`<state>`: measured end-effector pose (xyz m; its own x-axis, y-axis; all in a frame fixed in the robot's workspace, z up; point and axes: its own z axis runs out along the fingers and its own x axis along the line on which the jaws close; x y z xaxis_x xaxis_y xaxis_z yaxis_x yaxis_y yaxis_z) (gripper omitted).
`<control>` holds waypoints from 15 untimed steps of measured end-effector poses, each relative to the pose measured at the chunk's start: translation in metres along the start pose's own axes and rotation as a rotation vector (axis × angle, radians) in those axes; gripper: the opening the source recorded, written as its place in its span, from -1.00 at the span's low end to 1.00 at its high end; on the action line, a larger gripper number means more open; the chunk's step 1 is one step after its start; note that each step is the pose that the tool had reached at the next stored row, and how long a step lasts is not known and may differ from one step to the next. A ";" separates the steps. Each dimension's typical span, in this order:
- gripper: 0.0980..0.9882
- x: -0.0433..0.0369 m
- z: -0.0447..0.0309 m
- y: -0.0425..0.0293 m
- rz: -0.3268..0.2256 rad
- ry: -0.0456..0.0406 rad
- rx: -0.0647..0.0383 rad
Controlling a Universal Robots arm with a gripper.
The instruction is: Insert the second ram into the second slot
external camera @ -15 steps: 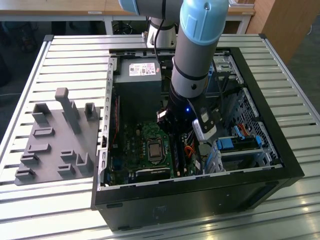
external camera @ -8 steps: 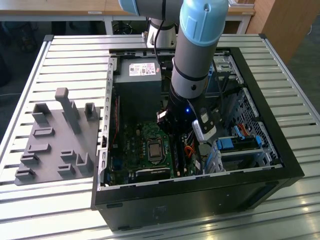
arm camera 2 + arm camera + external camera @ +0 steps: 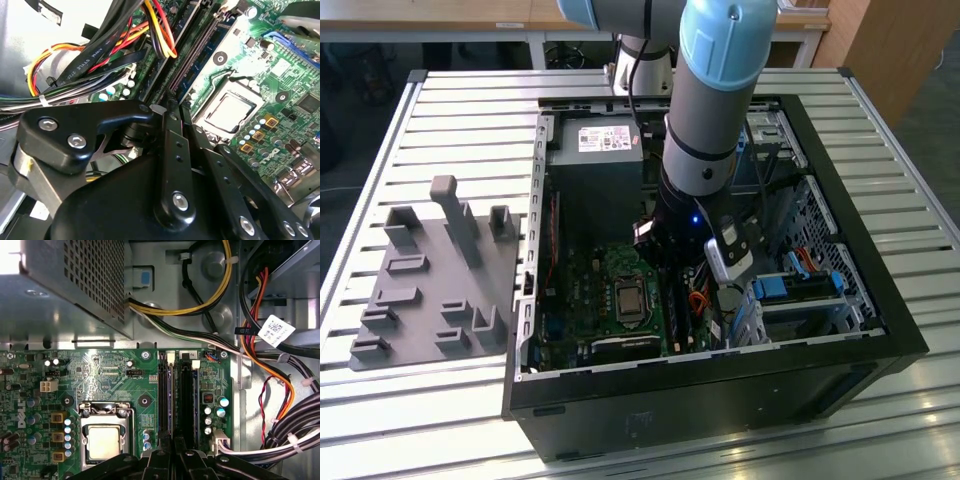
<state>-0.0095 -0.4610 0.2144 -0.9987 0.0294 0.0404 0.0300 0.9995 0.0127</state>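
Four memory slots ran side by side on the motherboard, just beside the processor socket — and the gripper hung directly over them, low inside the open computer case, presumably lined up for seating. Its fingers stood nearly together, pinching a thin dark edge that I took for the second ram, though I could not be sure.
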 end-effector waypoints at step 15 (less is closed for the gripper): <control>-0.91 -0.0001 -0.0001 -0.0010 0.007 -0.0001 0.000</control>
<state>-0.0094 -0.4620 0.2144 -0.9985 0.0368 0.0405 0.0373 0.9992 0.0125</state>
